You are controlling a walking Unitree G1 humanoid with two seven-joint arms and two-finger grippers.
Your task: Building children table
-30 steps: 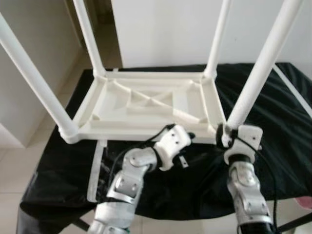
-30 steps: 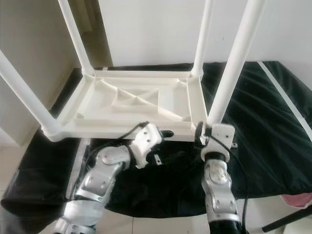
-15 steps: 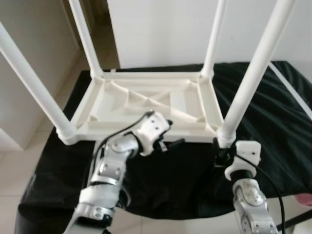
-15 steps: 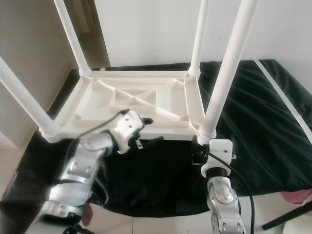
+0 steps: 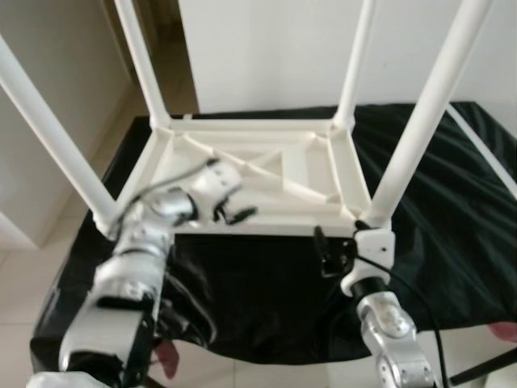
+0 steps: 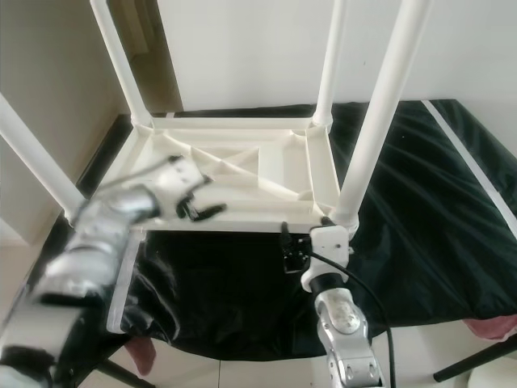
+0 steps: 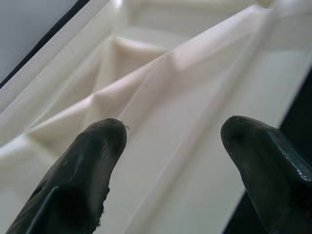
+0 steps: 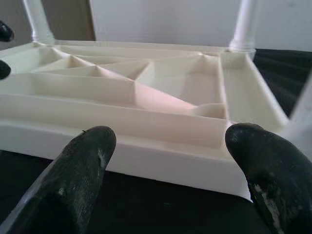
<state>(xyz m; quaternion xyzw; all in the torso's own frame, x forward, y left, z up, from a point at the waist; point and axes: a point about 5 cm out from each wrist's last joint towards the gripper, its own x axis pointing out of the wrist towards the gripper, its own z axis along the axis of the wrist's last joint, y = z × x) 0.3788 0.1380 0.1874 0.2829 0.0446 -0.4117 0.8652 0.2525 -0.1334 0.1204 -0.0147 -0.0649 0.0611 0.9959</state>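
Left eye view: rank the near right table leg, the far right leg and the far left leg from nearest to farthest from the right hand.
From the right hand:
1. Near right leg, just beside it.
2. Far right leg, behind.
3. Far left leg, diagonally opposite.

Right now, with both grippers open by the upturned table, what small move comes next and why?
Probably ease the right gripper forward onto the table's near rim; its open fingers already face that edge, while the left gripper hovers over the ribbed underside.
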